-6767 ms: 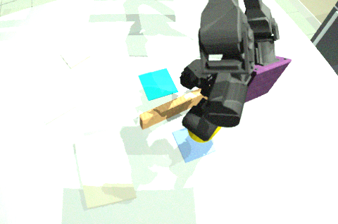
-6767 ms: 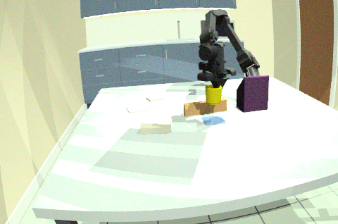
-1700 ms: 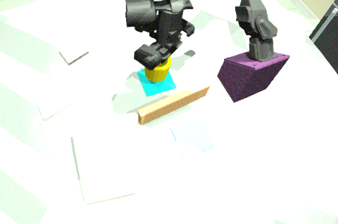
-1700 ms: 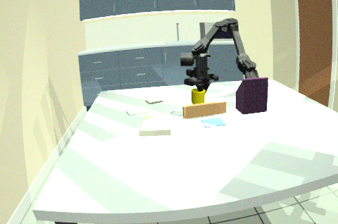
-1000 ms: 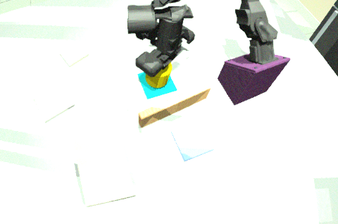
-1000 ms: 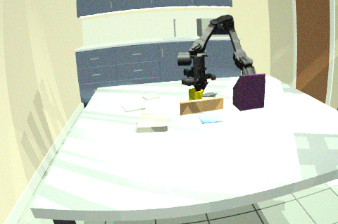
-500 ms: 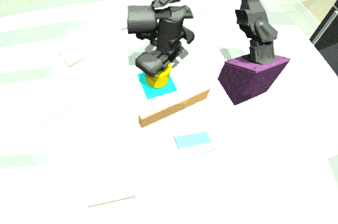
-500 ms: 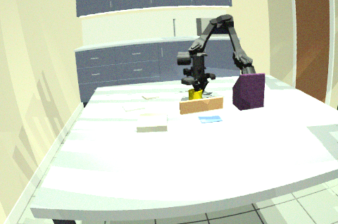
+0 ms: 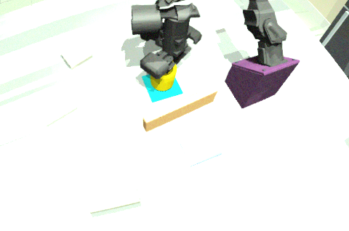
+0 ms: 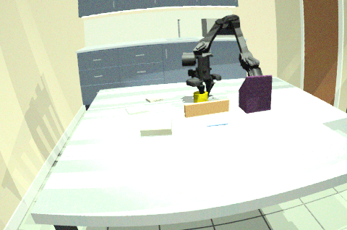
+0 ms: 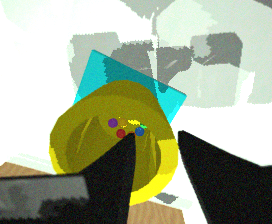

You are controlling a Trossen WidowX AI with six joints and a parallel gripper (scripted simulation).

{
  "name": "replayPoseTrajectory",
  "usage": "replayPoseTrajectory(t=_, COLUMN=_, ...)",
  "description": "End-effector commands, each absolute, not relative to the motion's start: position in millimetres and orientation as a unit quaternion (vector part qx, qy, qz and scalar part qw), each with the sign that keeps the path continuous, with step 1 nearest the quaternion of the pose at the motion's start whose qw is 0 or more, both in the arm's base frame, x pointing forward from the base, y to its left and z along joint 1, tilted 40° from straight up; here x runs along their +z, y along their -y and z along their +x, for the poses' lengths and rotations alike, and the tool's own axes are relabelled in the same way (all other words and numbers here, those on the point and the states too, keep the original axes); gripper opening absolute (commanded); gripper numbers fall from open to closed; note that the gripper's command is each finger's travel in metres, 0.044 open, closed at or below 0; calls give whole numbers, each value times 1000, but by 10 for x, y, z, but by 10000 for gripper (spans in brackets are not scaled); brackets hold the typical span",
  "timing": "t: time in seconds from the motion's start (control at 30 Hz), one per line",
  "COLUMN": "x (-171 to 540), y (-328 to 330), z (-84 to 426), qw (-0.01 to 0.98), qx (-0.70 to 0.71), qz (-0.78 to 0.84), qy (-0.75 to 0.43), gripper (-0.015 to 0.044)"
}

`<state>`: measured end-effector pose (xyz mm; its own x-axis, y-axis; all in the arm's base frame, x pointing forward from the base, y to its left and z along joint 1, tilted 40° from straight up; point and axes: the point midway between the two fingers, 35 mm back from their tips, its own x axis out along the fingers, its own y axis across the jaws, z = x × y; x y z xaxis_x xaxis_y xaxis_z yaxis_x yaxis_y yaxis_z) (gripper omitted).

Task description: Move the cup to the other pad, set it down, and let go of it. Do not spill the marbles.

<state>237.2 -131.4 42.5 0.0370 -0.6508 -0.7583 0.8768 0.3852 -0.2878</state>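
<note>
1. Cup (image 9: 163, 80) stands upright on the cyan pad (image 9: 176, 91), behind the wooden bar (image 9: 180, 111); marbles (image 11: 124, 127) lie inside.
2. Gripper (image 11: 157, 150) hangs over the rim, fingers partly spread, one inside the wall, one outside, pinching nothing.
3. Judged: placing and release look done; only lifting away is left.

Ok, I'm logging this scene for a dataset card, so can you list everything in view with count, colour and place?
cup: one, yellow, upright on the cyan pad
marbles: several, purple, red, blue among them, inside the cup
pads: two, one cyan under the cup, one pale blue in front of the bar
bar: one, tan, beside the cyan pad
pale slabs: a few, whitish, scattered on the table
table: one, white
base block: one, purple, under the arm
gripper: one, dark grey, open, fingers straddling the cup's wall
</note>
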Motion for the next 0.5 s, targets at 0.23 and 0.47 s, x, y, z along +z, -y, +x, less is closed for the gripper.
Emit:
replayPoseTrajectory(t=0.23, x=547, y=1215, z=2386, qw=709, qx=-539, qz=132, qy=-434, gripper=147)
replayPoseTrajectory(t=0.47, x=607, y=1149, z=2385, qw=709, qx=-539, qz=132, qy=-435, gripper=147)
